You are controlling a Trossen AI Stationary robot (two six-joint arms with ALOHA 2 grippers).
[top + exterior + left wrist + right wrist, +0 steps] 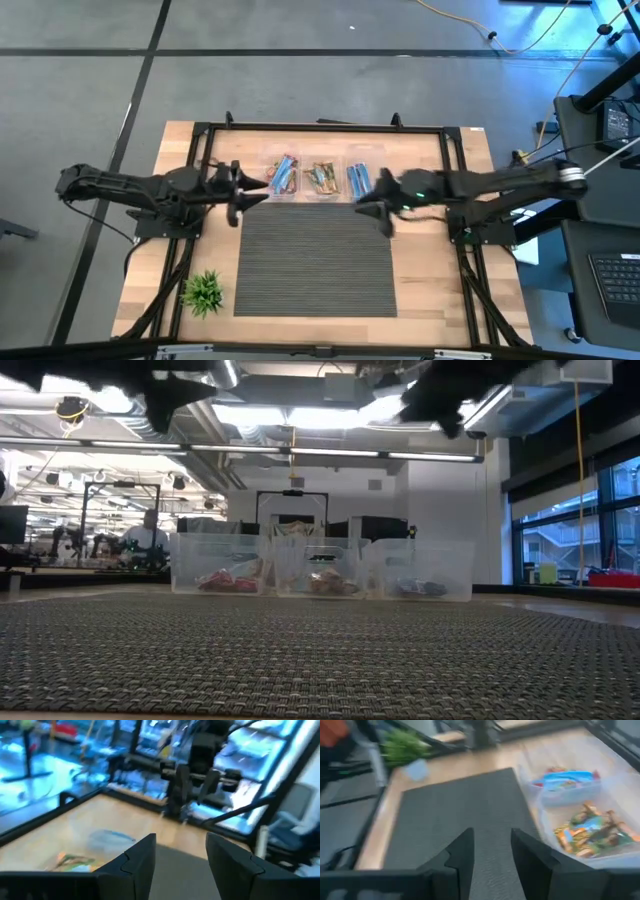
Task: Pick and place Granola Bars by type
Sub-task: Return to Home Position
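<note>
The granola bars lie sorted in three clear containers at the mat's far edge. The left container point(285, 175) holds red-and-multicoloured bars point(565, 780). The middle container point(322, 177) holds tan-gold bars point(592, 832), and the right container point(358, 178) holds blue bars point(112, 837). My left gripper point(258, 190) point(181, 852) is open and hangs in the air beside the left container. My right gripper point(365, 203) point(492, 847) is open and hovers by the right container, over the mat's far right corner. Both hold nothing. In the low view they show only at the top, well above the table.
A grey woven mat point(315, 260) covers the table's middle with nothing on it. A small green plant point(204, 291) stands near the near left corner. A black frame point(320, 128) runs around the table's edges. The containers point(315, 565) stand in a row.
</note>
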